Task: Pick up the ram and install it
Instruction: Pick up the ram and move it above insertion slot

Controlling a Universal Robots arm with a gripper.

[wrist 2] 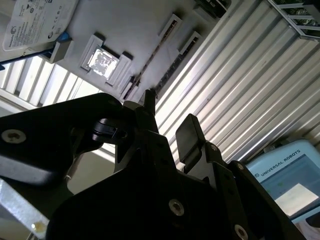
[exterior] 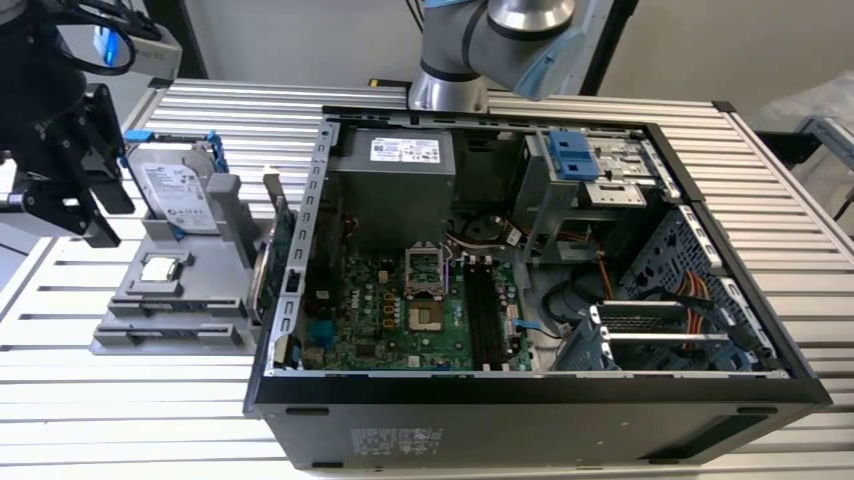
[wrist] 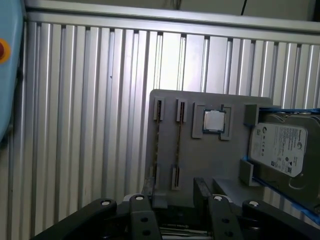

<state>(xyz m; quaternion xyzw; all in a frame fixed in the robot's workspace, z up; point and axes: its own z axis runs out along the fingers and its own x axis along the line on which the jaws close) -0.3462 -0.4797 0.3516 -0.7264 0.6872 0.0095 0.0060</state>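
**Claw spread near the holder, ram stick in its slot**

The ribbed metal table carried an open computer case. In the exterior view, a grey holder sat at the case's nine o'clock. Farther toward nine o'clock hung the gripper, fingers spread, pinching nothing. A hard drive stood in the holder. The ram stick stood on edge in a holder slot, near the small chip.
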